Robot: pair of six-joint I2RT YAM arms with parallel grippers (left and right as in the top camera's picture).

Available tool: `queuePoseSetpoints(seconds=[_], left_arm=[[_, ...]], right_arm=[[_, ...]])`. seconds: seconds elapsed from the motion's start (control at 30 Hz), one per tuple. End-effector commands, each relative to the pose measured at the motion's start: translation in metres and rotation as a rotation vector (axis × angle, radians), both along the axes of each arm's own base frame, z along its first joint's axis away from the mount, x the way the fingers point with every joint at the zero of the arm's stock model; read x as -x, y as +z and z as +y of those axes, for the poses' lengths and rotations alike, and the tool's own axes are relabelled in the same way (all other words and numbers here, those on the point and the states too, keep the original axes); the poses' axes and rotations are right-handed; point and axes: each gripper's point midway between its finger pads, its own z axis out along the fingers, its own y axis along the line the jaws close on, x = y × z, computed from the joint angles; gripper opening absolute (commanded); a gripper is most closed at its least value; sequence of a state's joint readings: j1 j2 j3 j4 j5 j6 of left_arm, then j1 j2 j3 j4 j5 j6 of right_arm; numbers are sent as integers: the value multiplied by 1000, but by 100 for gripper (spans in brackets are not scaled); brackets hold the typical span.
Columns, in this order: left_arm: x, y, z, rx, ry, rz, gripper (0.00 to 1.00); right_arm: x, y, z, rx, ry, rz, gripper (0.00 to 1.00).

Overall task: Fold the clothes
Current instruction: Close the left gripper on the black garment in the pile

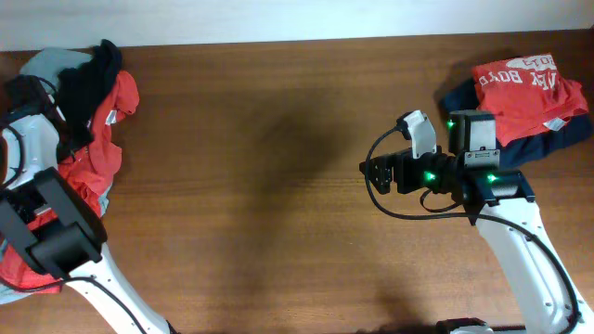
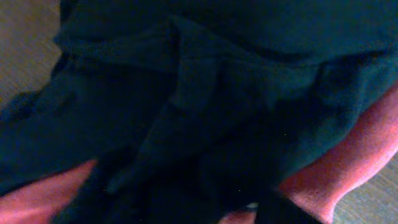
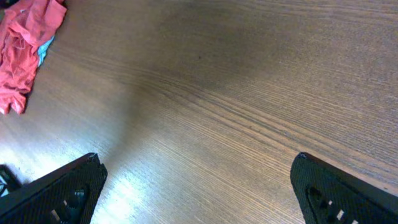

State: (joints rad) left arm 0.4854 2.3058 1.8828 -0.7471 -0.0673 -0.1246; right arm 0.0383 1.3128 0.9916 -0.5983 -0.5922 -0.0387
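Note:
A loose pile of clothes lies at the table's far left: a dark navy garment (image 1: 88, 83) on top of a red one (image 1: 102, 148), with a grey one (image 1: 51, 63) behind. My left gripper (image 1: 45, 96) is down in this pile. The left wrist view is filled by the dark garment (image 2: 186, 112) with red cloth (image 2: 354, 155) under it, and the jaws are lost in the dark folds. My right gripper (image 3: 199, 186) is wide open and empty above bare wood (image 1: 376, 173).
A folded stack sits at the back right: a red shirt with white lettering (image 1: 524, 83) on a navy garment (image 1: 557, 139), right beside the right arm. The red pile shows far off in the right wrist view (image 3: 25, 43). The wooden table (image 1: 260, 186) lies between the arms.

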Motion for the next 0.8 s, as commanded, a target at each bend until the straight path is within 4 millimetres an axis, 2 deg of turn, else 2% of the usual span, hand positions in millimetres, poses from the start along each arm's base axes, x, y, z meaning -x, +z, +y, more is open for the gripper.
queuePoseSetpoints(seconds=[0.0,0.13,0.4,0.5,0.57,0.77], left_arm=[[-9,5,-1,7,-16,-29,40],[-16,18,-1,9,-23,-52,30],[-35,65,-3,-9,-45,-117,31],[-37,68,-4,-12,-50,-123,32],[-36,66,-5,-9,-50,-118,39],[-35,65,-5,-7,-49,-113,40]], right_arm=[[-4,8,3,8,16,-29,99],[-4,8,3,8,16,-30,98],[-4,8,3,7,16,-30,99],[-4,8,3,7,16,-30,99],[-4,8,3,7,16,-30,99],[-4,8,3,8,16,-31,98]])
